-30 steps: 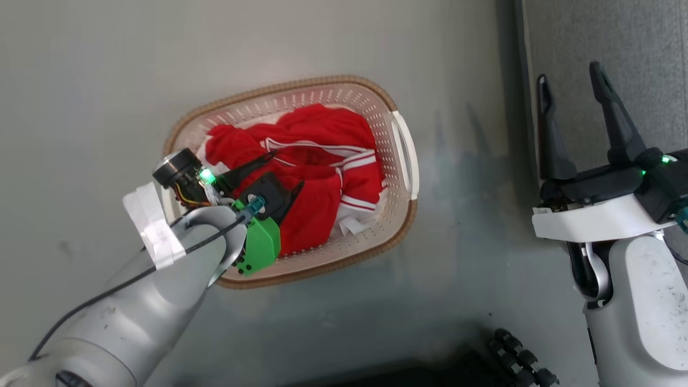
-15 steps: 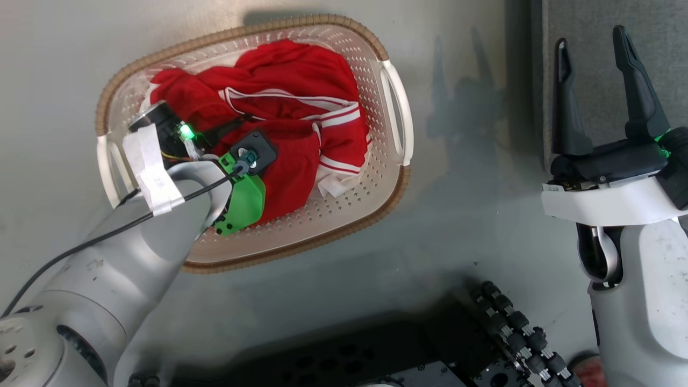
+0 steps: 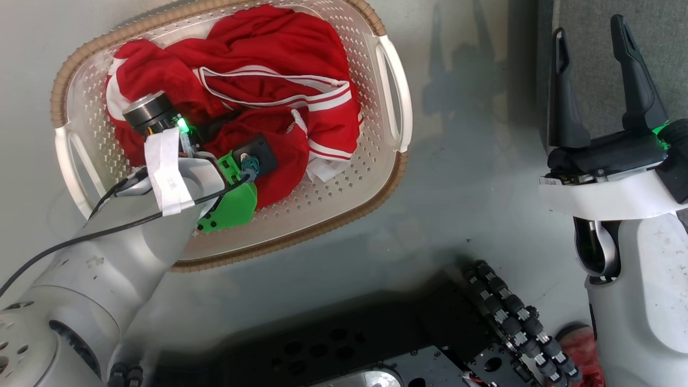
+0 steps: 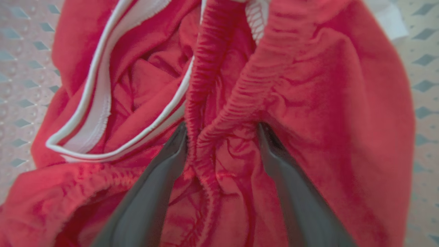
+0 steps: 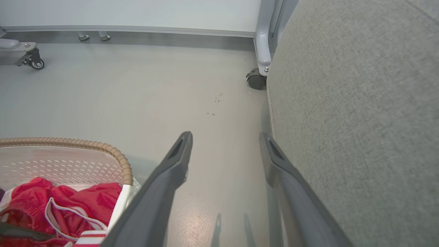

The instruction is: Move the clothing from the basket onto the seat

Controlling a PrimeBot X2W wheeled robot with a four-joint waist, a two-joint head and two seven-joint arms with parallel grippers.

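While clothing [image 3: 269, 64] fills basket [image 3: 344, 177], left hand [image 4: 221, 126] spread, perhaps touching it; right hand [image 3: 588, 26] spread.

Bare floor [image 3: 473, 177] lay open between basket [image 3: 344, 193] and seat [image 5: 360, 103] (a caster [image 5: 255, 79] stood further off); the basket's walls hemmed the clothing [image 3: 279, 48], top free.

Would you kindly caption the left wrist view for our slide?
Open left hand straddling a gathered fold of the red clothing in the basket.
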